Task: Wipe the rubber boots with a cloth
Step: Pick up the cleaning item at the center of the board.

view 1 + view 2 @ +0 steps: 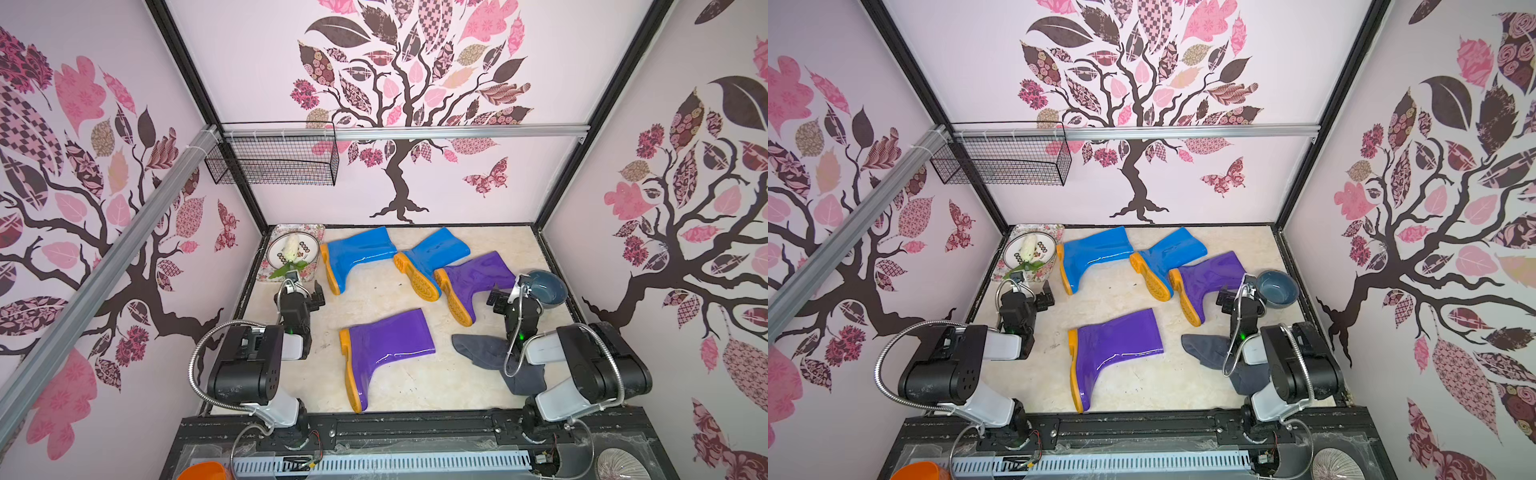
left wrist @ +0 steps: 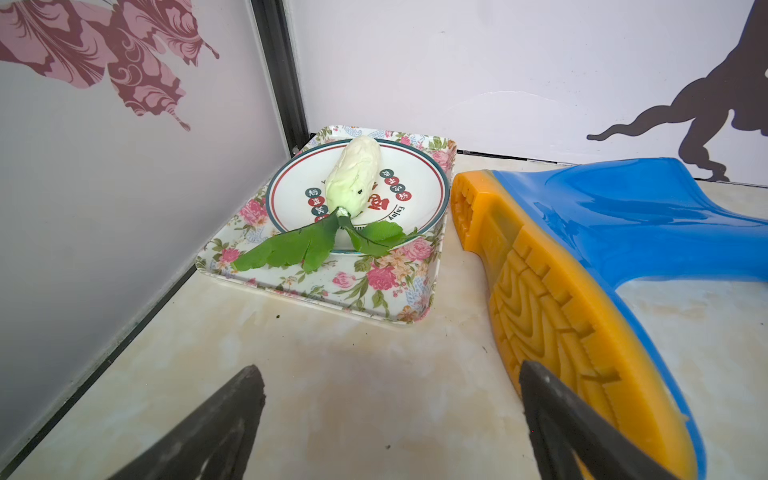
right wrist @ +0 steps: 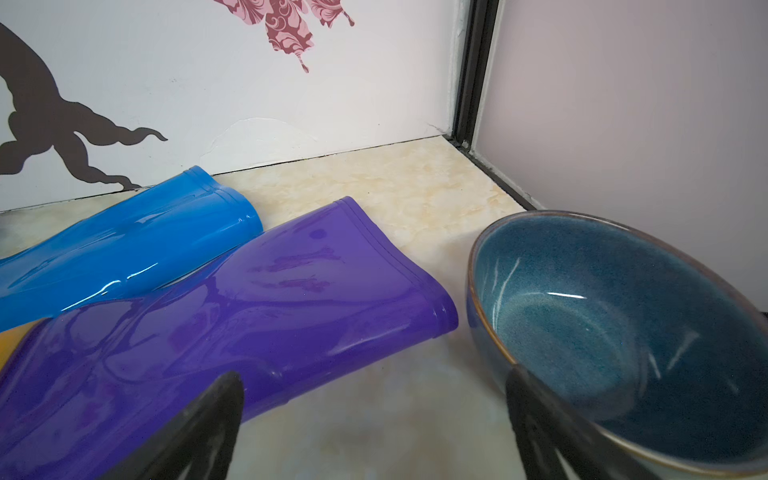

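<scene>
Found the cloth point(image 1: 478, 353) crumpled just right of the nearest purple boot point(image 1: 386, 345); saw left gripper point(image 2: 390, 374) and right gripper point(image 3: 374, 376) spread wide, empty, flanking that boot.

Left arm point(image 1: 245, 365) folded, elbow up, forearm reaching forward. Left gripper point(image 2: 390, 370) low, pointing forward, jaws spread wide, nothing between them. Right arm point(image 1: 598, 365) same folded pose, elbow up, forearm forward. Right gripper point(image 3: 373, 374) low, pointing forward, jaws wide apart, holding nothing. Arms well apart, one each side, not crossing.
</scene>
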Motion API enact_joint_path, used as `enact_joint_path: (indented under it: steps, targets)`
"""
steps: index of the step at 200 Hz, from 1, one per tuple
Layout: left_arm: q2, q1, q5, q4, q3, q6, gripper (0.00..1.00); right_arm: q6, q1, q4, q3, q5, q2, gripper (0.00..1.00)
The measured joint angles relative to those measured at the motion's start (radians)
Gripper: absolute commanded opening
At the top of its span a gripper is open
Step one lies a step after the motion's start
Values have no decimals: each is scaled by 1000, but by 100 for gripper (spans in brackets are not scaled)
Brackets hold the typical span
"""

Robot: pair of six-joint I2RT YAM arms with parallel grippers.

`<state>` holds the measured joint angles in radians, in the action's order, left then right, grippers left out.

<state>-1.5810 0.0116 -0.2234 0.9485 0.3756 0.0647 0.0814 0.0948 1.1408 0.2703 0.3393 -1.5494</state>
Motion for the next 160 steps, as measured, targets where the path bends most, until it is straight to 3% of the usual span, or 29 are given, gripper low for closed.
enact_joint_path:
  steps: [160]
  targets:
    - [0, -6, -7, 0, 0, -1, 98, 0, -13, 0, 0, -23, 0, 100]
